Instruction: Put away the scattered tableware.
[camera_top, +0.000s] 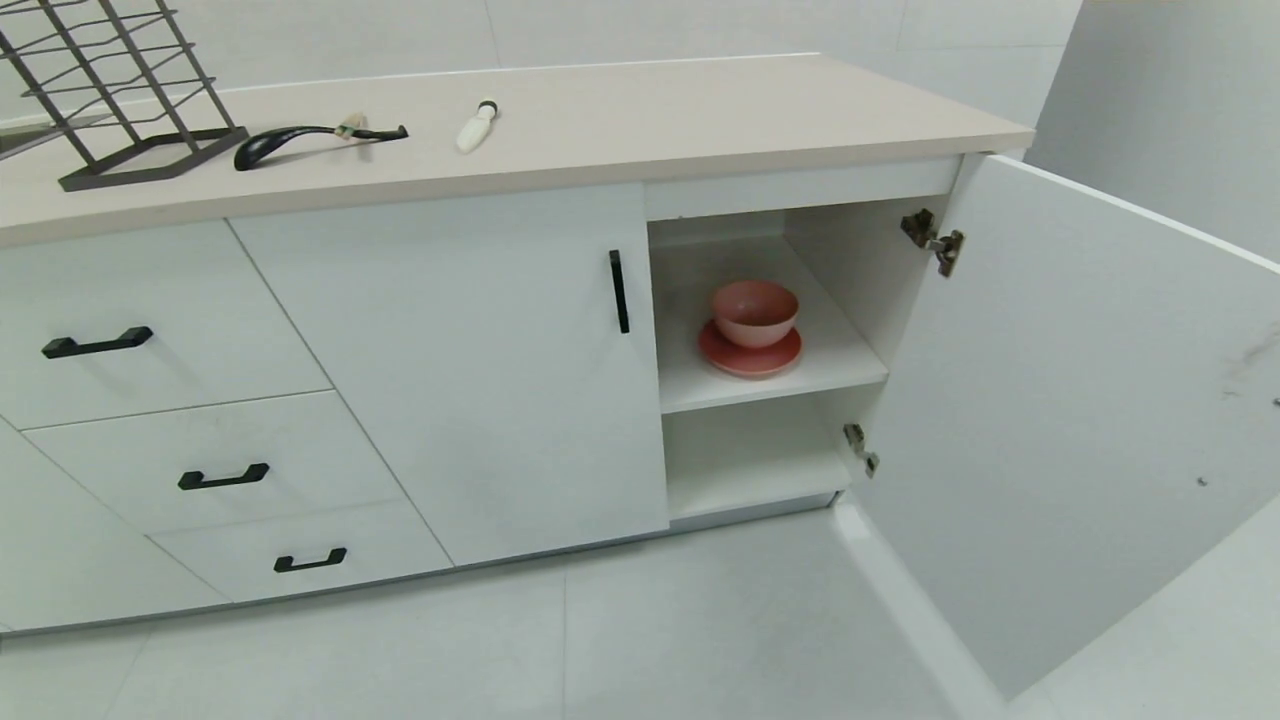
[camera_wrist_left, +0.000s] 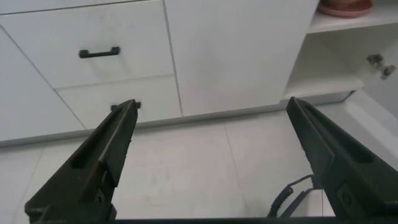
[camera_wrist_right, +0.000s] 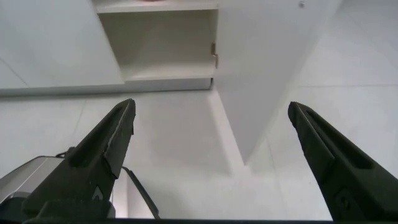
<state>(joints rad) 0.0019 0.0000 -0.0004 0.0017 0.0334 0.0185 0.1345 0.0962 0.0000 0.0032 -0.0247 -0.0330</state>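
Note:
A pink bowl (camera_top: 755, 312) sits on a red plate (camera_top: 749, 352) on the upper shelf (camera_top: 840, 360) of the open cabinet; the plate's rim (camera_wrist_left: 346, 7) also shows in the left wrist view. On the countertop (camera_top: 620, 110) lie a black ladle (camera_top: 300, 139) and a white-handled utensil (camera_top: 477, 126). My left gripper (camera_wrist_left: 210, 107) hangs open and empty above the floor, facing the drawers. My right gripper (camera_wrist_right: 211, 109) is open and empty too, low over the floor before the cabinet's lower shelf (camera_wrist_right: 168, 78).
The cabinet door (camera_top: 1080, 400) stands swung wide open to the right, its edge (camera_wrist_right: 249, 93) close to my right gripper. A black wire rack (camera_top: 110, 90) stands at the counter's far left. Three drawers with black handles (camera_top: 222, 478) are at the left.

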